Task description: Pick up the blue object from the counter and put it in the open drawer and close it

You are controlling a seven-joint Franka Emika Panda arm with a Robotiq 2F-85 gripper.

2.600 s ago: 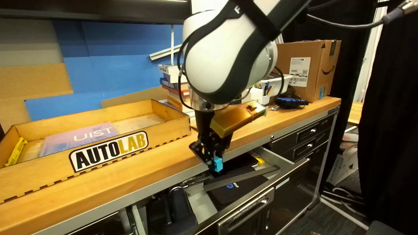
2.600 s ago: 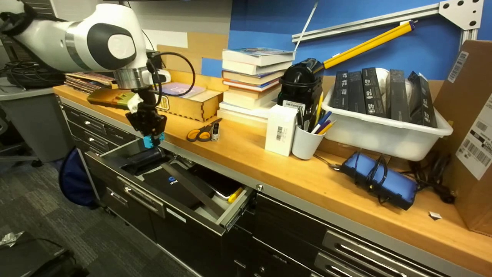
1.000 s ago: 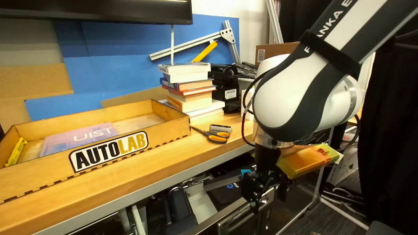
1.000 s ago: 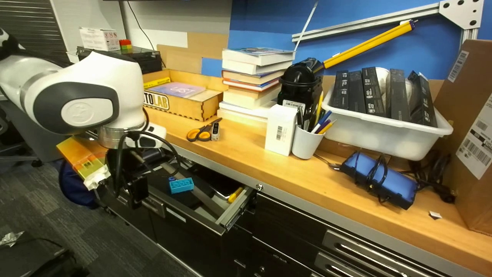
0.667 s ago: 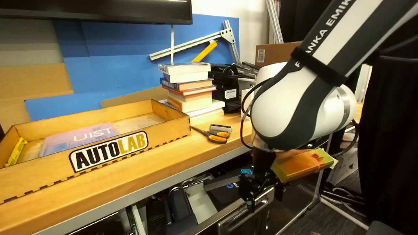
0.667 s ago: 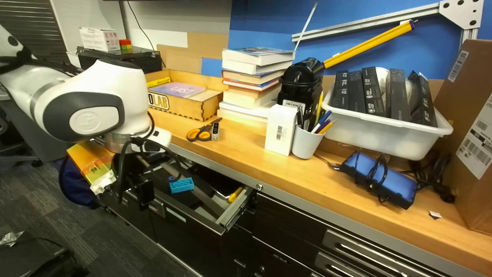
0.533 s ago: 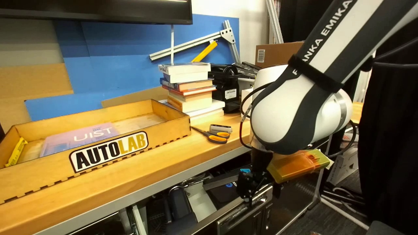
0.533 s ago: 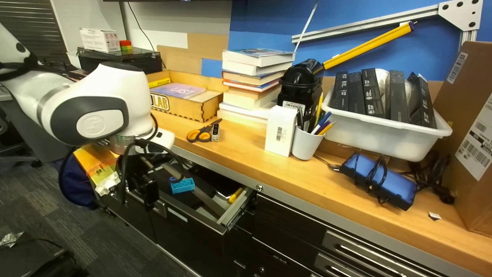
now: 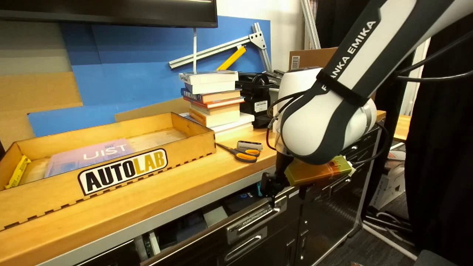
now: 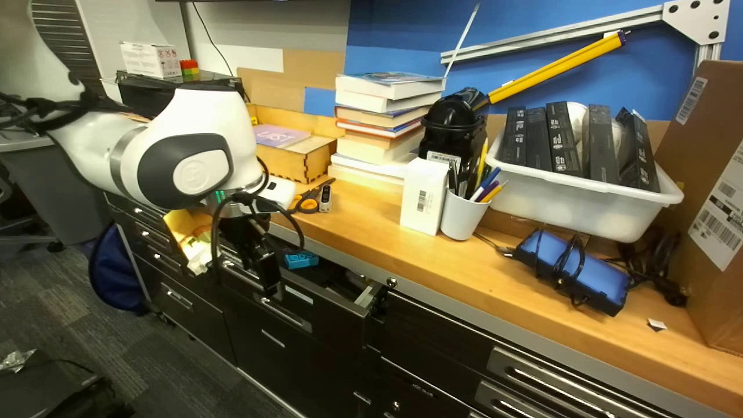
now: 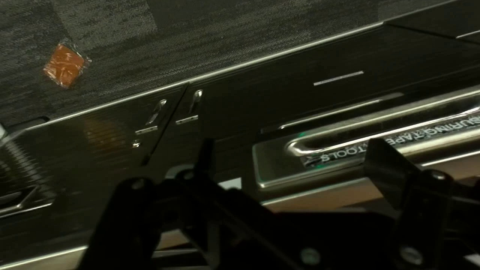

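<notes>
The light-blue block (image 10: pixel 301 260) lies inside the drawer (image 10: pixel 334 307), on top of its dark contents. My gripper (image 11: pixel 290 150) hides most of that block (image 9: pixel 259 189) in an exterior view. The drawer is partly open, its front standing out a short way from under the wooden counter (image 9: pixel 147 192). At the drawer's front, near the silver handle (image 11: pixel 273 165), my gripper stands open with its fingers (image 11: pixel 382 161) wide apart and nothing between them. One finger overlaps the handle in the wrist view; whether they touch, I cannot tell.
On the counter are the AUTOLAB box (image 9: pixel 51 199), scissors (image 9: pixel 245 157), stacked books (image 9: pixel 212 99), a white carton (image 10: pixel 422 197), a pen cup (image 10: pixel 460 220) and a white tub (image 10: pixel 580 203). More handled drawers (image 10: pixel 296 325) are below the partly open one.
Earlier my gripper held the blue block over the drawer; the block now rests inside it. The gripper moved out in front, then toward the counter, and the drawer slid partway in.
</notes>
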